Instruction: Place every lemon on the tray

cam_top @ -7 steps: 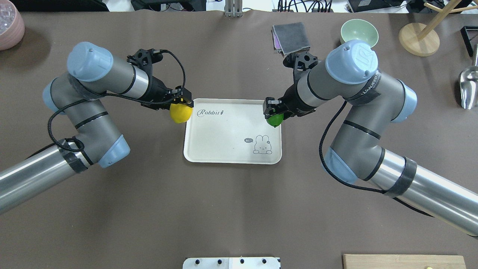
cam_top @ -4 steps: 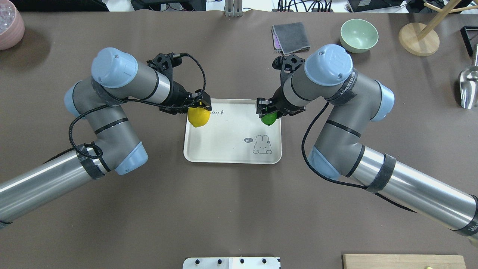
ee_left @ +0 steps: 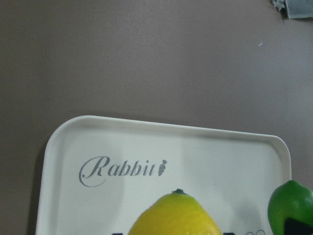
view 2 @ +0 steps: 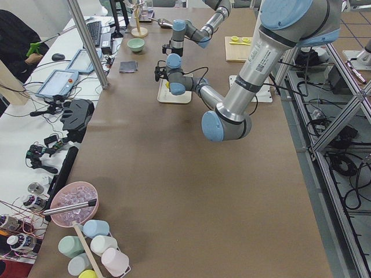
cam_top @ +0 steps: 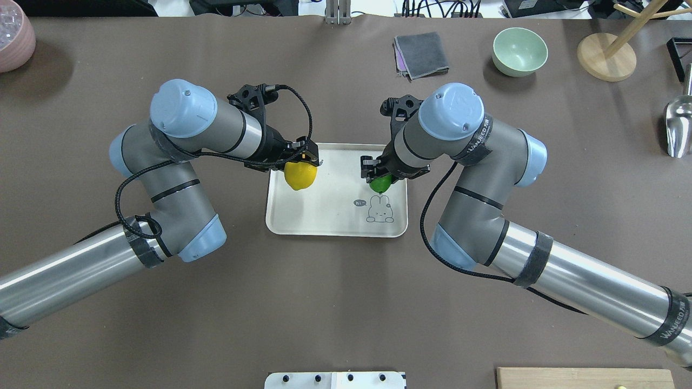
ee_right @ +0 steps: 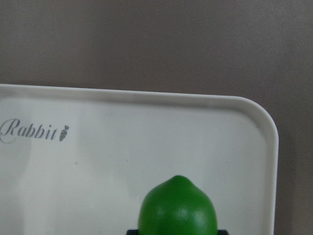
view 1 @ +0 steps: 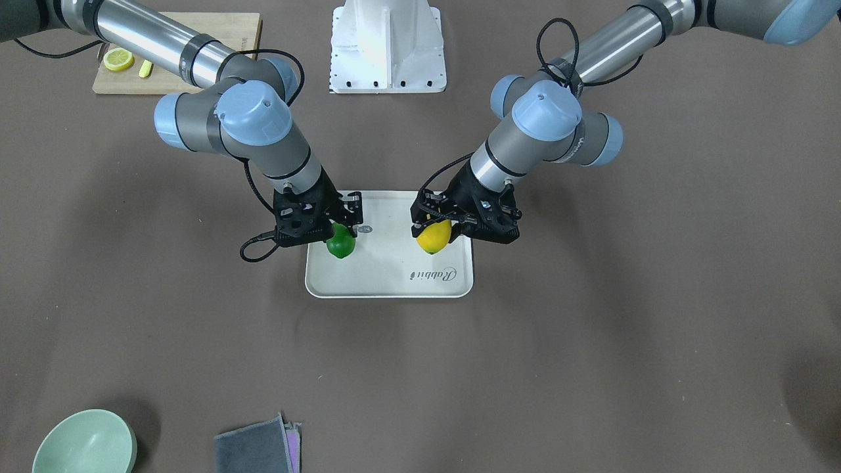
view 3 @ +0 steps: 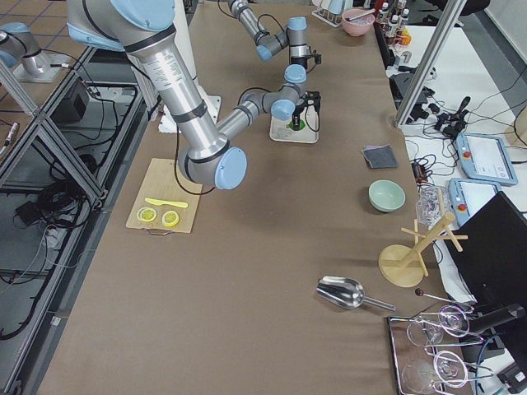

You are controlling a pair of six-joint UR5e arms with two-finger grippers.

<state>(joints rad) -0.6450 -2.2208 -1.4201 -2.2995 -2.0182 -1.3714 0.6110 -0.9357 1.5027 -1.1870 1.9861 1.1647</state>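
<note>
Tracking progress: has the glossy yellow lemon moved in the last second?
Yes. In the overhead view the glossy yellow lemon moved right, from the left rim of the cream-white rectangular tray to above its inside.

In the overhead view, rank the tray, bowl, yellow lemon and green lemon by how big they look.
1. tray
2. bowl
3. yellow lemon
4. green lemon; the right claw covers part of it, so the order of the two lemons is unsure.

Both arms lean in over the cream tray (view 1: 394,279), the left gripper (view 1: 434,226) clamped on the yellow lemon (view 1: 433,239) and the right gripper (view 1: 343,231) on the green lemon (view 1: 341,247), the two fruits apart, each near its own side of the tray.
</note>
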